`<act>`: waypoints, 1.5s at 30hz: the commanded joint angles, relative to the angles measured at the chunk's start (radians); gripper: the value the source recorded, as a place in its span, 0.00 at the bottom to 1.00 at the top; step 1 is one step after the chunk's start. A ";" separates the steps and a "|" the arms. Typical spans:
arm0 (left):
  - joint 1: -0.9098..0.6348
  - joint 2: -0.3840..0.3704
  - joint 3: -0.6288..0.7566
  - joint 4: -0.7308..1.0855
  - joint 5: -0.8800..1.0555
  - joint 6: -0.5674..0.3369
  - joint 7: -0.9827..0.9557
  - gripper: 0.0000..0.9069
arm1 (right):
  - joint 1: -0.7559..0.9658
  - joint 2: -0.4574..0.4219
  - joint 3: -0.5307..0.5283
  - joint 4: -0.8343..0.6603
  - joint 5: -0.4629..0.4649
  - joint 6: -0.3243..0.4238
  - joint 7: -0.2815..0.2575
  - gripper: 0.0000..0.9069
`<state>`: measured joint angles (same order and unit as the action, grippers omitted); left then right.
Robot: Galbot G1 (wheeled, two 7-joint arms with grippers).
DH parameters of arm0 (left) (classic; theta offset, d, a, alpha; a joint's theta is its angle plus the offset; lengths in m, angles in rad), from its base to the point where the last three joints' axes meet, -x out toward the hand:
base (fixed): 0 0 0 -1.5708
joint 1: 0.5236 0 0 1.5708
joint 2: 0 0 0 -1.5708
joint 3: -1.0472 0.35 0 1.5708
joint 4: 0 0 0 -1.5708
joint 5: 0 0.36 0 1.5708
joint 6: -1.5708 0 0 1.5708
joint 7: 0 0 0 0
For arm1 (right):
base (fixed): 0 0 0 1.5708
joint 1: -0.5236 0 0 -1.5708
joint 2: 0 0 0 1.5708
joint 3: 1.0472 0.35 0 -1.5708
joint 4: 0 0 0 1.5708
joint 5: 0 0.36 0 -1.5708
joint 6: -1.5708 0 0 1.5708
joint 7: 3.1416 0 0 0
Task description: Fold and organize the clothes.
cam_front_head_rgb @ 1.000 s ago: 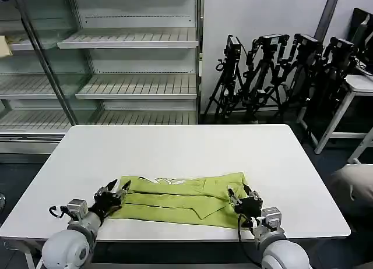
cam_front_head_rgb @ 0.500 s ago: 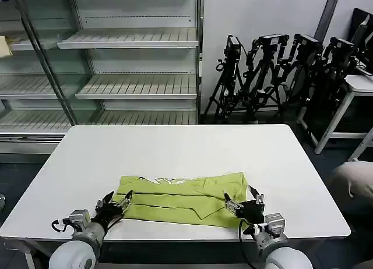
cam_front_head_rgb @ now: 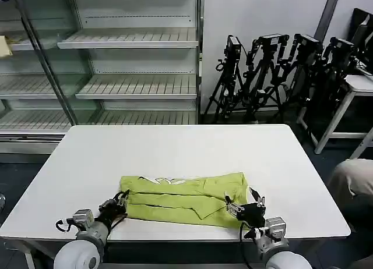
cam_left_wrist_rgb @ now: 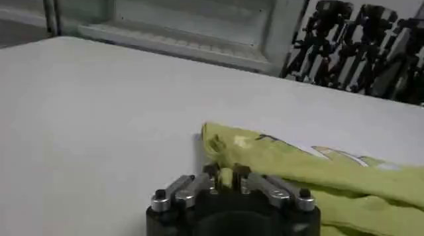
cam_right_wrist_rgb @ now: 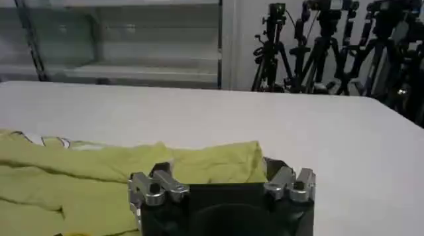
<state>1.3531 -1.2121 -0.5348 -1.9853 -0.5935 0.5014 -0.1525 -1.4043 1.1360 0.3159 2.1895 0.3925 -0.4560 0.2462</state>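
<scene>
Left gripper (cam_front_head_rgb: 118, 201) closed at shirt (cam_front_head_rgb: 185, 199) near-left corner; right gripper (cam_front_head_rgb: 243, 204) spread wide at near-right corner. Bare desk (cam_front_head_rgb: 175, 149) seen beyond both.

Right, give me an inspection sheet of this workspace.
Surface: white table, bare beyond the shirt.
Job's things: lime shirt, folded into a band along the near edge.
Clutter: nothing seen.
Grippers: left tool shut at the shirt's left end; right tool open at its right end.
Cables: black leads at both wrists, left, right.
Surroundings: empty shelves behind, tripods at right, a second table far right.
</scene>
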 commanded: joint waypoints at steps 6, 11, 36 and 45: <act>-0.070 0.144 -0.151 0.052 0.192 0.054 0.005 0.02 | 0.011 0.001 -0.003 -0.009 -0.002 0.004 -0.005 1.00; -0.066 0.314 -0.328 0.084 0.173 0.075 0.086 0.01 | 0.030 0.006 -0.013 -0.024 -0.001 0.004 -0.004 1.00; -0.041 -0.008 0.261 -0.229 0.299 0.008 0.151 0.01 | 0.029 0.003 0.004 -0.033 -0.030 0.006 -0.006 1.00; -0.053 -0.037 0.318 -0.178 0.320 0.015 0.146 0.01 | 0.029 0.010 0.012 -0.038 -0.036 0.015 -0.006 1.00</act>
<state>1.3111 -1.1692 -0.3812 -2.1534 -0.3095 0.5194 -0.0122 -1.3708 1.1471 0.3225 2.1511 0.3607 -0.4426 0.2397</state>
